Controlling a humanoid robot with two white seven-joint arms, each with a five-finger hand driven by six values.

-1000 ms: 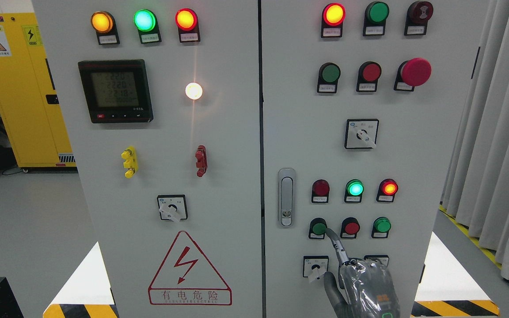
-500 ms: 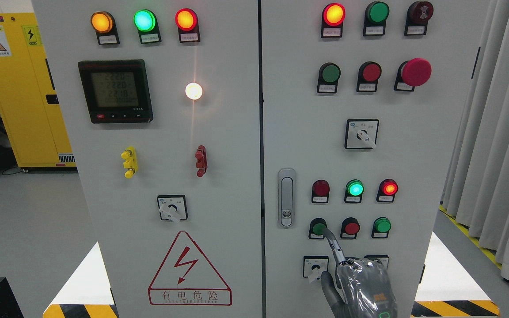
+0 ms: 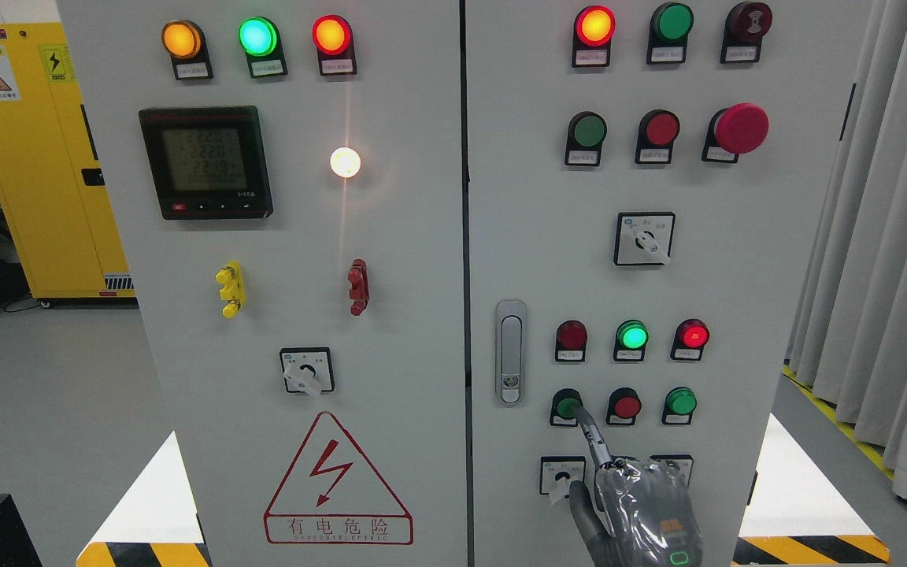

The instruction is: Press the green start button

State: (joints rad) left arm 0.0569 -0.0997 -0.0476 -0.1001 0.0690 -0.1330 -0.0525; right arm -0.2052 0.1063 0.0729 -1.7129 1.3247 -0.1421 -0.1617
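Right hand [image 3: 642,512] is pointing one extended finger — the rest curled, grasping nothing. Its tip is now touching the green start button [image 3: 568,407] above-left, having crept closer — the press is landing.

A lit meter [image 3: 206,161] sits on the left door above yellow [image 3: 230,289] and red terminals [image 3: 358,287]. A yellow cabinet [image 3: 36,157] stands far left; grey curtains [image 3: 890,236] hang right.
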